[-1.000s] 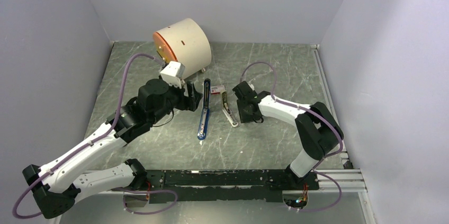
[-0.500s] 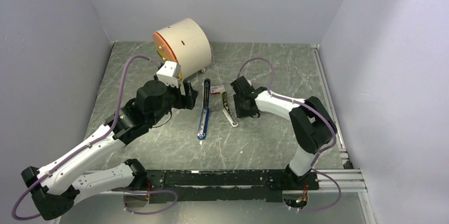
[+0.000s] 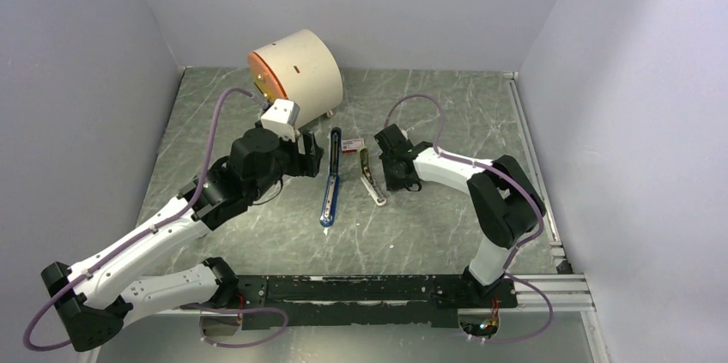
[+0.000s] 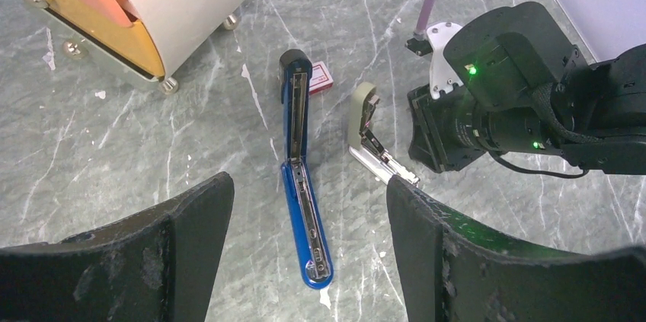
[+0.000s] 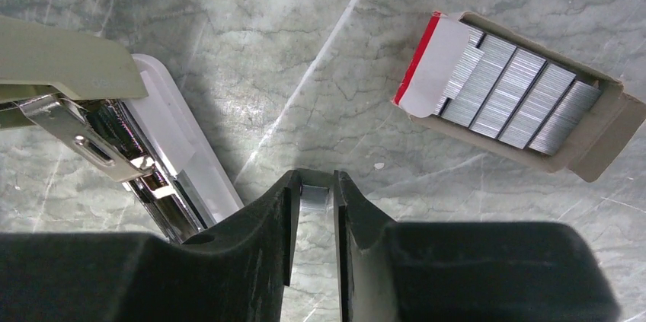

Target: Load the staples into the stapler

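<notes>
The blue stapler (image 3: 330,183) lies opened flat on the table, its silver channel facing up; it also shows in the left wrist view (image 4: 305,200). My left gripper (image 4: 308,186) is open and empty, hovering just left of the stapler (image 3: 312,157), its fingers either side of the stapler's near half in its own view. My right gripper (image 5: 315,194) is shut on a small silvery strip of staples (image 5: 315,197) pinched at its tips, above the table between the grey-green stapler and the staple box. In the top view the right gripper (image 3: 388,166) is right of both staplers.
A grey-green stapler (image 3: 371,178) lies open right of the blue one, and shows in the right wrist view (image 5: 114,124). An open cardboard box of staples (image 5: 518,101) sits behind it (image 3: 351,146). A cream cylinder with an orange face (image 3: 296,75) stands at the back left.
My right gripper has shifted slightly back and left with the staples. My left arm has shifted slightly; its gripper stays beside the blue stapler.
</notes>
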